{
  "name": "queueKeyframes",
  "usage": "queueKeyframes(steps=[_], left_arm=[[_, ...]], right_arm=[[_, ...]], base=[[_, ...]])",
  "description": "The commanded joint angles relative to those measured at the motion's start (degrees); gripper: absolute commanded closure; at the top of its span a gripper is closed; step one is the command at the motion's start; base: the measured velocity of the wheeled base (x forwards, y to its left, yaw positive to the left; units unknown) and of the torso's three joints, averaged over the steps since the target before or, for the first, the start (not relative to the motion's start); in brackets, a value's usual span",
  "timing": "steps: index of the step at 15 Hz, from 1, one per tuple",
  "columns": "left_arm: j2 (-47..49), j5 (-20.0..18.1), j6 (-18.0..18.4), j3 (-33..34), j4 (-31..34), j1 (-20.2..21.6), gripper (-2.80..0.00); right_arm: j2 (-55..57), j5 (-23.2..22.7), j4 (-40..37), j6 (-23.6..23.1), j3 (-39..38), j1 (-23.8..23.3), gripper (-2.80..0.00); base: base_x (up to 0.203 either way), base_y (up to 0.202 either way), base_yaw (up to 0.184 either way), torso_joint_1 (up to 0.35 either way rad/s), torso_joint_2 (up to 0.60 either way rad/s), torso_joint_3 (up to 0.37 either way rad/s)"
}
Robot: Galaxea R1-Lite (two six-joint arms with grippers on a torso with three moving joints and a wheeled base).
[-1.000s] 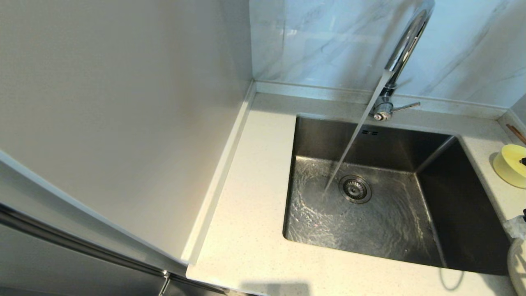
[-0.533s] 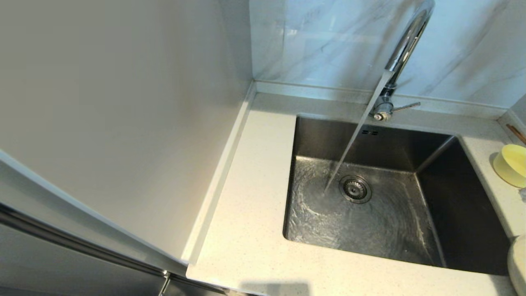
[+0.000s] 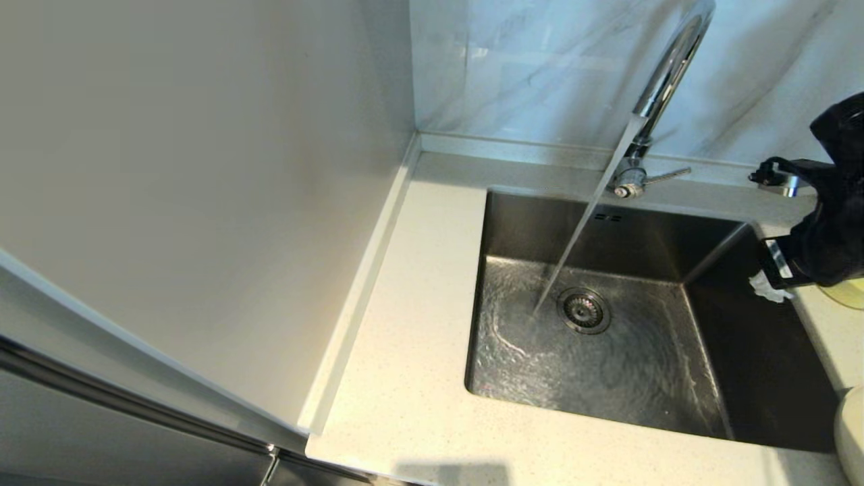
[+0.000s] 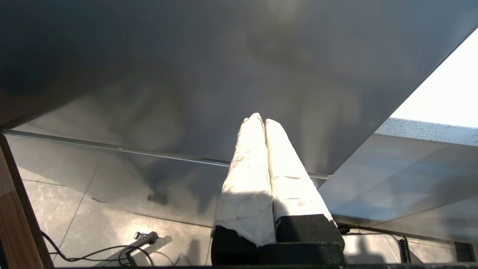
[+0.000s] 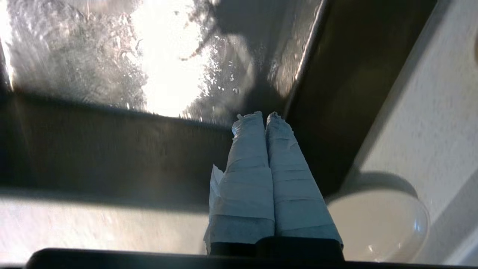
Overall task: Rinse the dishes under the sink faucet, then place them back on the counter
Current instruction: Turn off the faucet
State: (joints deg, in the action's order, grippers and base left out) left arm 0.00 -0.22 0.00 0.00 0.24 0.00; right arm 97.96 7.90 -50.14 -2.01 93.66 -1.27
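Water runs from the chrome faucet into the steel sink. My right gripper hangs shut and empty over the sink's right wall. Its black arm covers most of the pale-yellow bowl, which shows only as a sliver on the counter. The cream plate lies on the counter by the sink's front right corner. The chopsticks are hidden. Above counter height, my left gripper is parked and shut, facing a grey cabinet front.
The water stream lands just left of the drain. The faucet's side lever points right. A tall pale panel walls the counter's left side, and marble tiles stand behind.
One second ago a black tip touched the tilted bowl at the right edge. It then left the view and the bowl sat free. Now my right arm has swung in, covering the bowl.
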Motion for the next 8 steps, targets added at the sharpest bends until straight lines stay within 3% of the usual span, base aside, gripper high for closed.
queueKeyframes(steps=[1, 5, 8], left_arm=[[0.0, 0.04, 0.0, 0.0, 0.02, 0.0, 0.0], [0.0, 0.04, 0.0, 0.0, 0.02, 0.0, 0.0], [0.0, -0.04, 0.0, 0.0, 0.02, 0.0, 0.0]], right_arm=[[5.96, 0.37, -0.21, 1.85, 5.03, 0.59, 0.0], [13.45, 0.98, -5.29, 8.49, 18.5, 2.38, 0.0], [14.86, 1.21, -5.09, 11.7, 19.28, 3.73, 0.0]], base=[[0.0, 0.0, 0.0, 0.0, 0.0, 0.0], [0.0, 0.0, 0.0, 0.0, 0.0, 0.0], [0.0, 0.0, 0.0, 0.0, 0.0, 0.0]])
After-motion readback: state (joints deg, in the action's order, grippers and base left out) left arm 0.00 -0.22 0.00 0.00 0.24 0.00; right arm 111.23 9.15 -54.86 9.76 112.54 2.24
